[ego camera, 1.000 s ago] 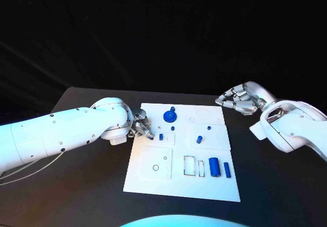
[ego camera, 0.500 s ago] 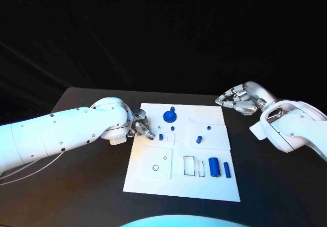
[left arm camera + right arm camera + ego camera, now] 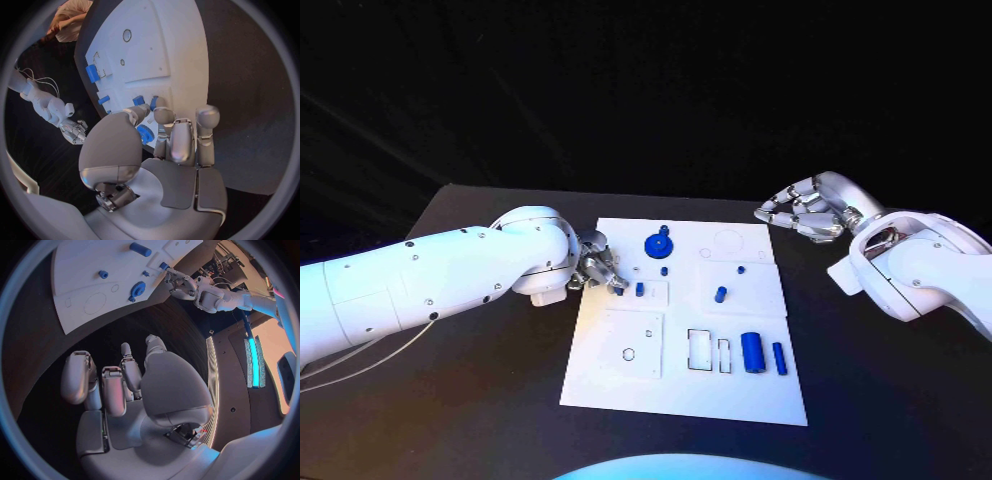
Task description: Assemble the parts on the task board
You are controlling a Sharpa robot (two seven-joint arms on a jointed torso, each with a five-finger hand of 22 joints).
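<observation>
The left hand [image 3: 599, 270] sits at the white board's [image 3: 632, 385] edge, fingertips just above a small blue peg [image 3: 154, 103]. Just past its fingers lies another blue piece [image 3: 640, 289], farther off a blue gear [image 3: 658, 244]. The right hand [image 3: 802, 212] hovers well beyond the board's far corner, fingers curled, holding nothing

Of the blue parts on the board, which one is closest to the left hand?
The small blue part by the board's left edge, right beside the left hand; the gear-shaped part and the cylinders lie farther off.
</observation>
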